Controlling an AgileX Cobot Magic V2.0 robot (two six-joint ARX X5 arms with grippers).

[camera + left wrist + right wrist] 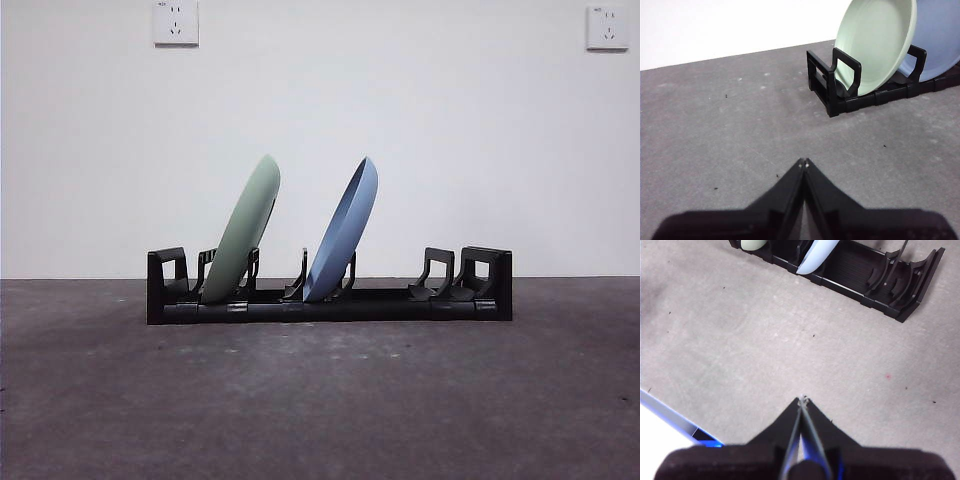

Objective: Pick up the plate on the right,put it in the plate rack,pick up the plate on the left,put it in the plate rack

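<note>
The black plate rack point(330, 300) stands across the middle of the table. A green plate point(243, 230) leans in its left slots and a blue plate point(345, 230) leans in the middle slots, both tilted to the right. The left wrist view shows the green plate point(875, 45) and the blue plate point(940, 35) in the plate rack point(840, 90), well beyond my left gripper point(803, 162), which is shut and holds nothing. My right gripper point(802, 400) is shut and empty too, over bare table short of the plate rack point(875, 275). Neither arm appears in the front view.
The rack's right slots point(440, 275) hold nothing. Grey table point(320, 400) spreads in front of the rack. A white wall with two sockets point(176, 22) rises behind. The table's edge point(675, 420) shows beside my right gripper.
</note>
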